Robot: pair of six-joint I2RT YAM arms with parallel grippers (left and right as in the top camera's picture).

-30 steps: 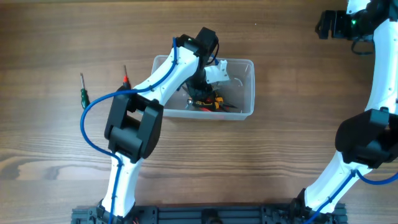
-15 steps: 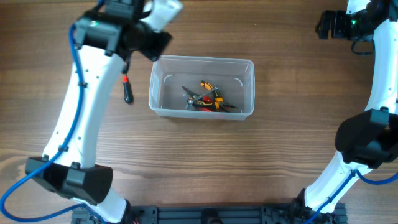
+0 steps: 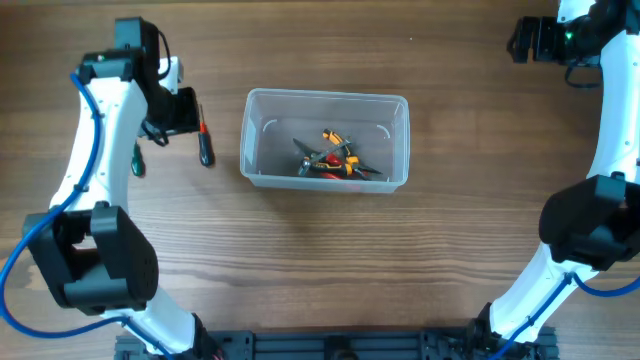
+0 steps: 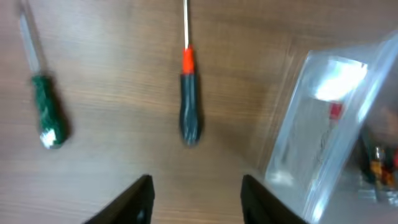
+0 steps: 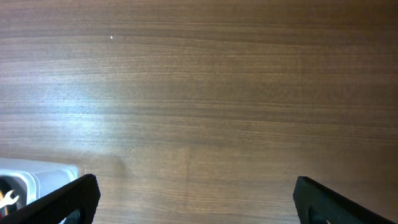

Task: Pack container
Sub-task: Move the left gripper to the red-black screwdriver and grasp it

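Note:
The clear plastic container (image 3: 326,140) stands mid-table and holds several small hand tools (image 3: 333,158). It also shows at the right edge of the left wrist view (image 4: 336,118). A black-handled screwdriver with a red collar (image 3: 204,143) (image 4: 188,106) and a green-handled screwdriver (image 3: 136,160) (image 4: 47,112) lie on the table left of the container. My left gripper (image 3: 172,112) (image 4: 196,202) is open and empty, just above the two screwdrivers. My right gripper (image 3: 530,40) (image 5: 196,199) is open and empty at the far right corner.
The wooden table (image 3: 330,260) runs on all sides of the container. The right arm's base (image 3: 590,225) stands at the bottom edge, right of centre. A corner of the container shows at the lower left of the right wrist view (image 5: 31,177).
My left arm has come out of the container and swung left over the two screwdrivers. The tools stay in the container. The right arm has not moved.

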